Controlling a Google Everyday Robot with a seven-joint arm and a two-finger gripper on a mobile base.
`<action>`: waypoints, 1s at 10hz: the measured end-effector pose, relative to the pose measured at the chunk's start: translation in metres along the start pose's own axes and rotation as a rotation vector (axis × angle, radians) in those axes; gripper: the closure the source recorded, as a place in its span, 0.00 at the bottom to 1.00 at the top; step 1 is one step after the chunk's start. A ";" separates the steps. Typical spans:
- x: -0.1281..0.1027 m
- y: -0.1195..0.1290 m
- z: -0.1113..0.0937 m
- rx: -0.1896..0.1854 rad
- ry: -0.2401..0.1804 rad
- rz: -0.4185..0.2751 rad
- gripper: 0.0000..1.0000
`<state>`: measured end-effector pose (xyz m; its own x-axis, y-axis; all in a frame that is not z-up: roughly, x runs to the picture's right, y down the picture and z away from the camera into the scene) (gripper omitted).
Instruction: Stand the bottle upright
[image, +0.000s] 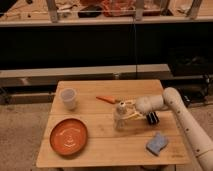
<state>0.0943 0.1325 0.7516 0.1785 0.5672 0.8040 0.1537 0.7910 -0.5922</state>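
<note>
Reaching in from the right side, the single white arm is ending in the hand (128, 111), which is sitting just right of centre over the light wooden worktop (100, 150), right up against the pale translucent plastic bottle (119, 121). Can't tell whether the hand is clamping it or slack.

The bottle is sitting immediately on the hand's view-left side, with no gap I can make out. Its long axis is looking close to vertical: cap end pointing up, base on the boards, maybe leaning slightly, hard to call.

So I'm judging that the uprighting is nearly or fully done. The next move is hinging on a clean let-go and a pull-back to the right, without dragging the top sideways.

A small black object (152, 118) is sitting just below the wrist, and a blue sponge (157, 144) nearer the front right corner. An orange carrot-like piece (106, 99) is lying just behind the bottle. A clear plastic cup (68, 98) is standing back left and a round orange plate (68, 136) front left, both well apart from it.
</note>
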 end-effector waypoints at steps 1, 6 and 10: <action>0.002 0.000 0.002 -0.009 0.001 -0.013 0.47; 0.006 0.002 0.010 -0.044 0.035 -0.078 0.22; 0.021 0.000 0.014 -0.065 0.047 -0.090 0.22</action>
<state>0.0849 0.1474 0.7696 0.2064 0.4818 0.8517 0.2332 0.8211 -0.5210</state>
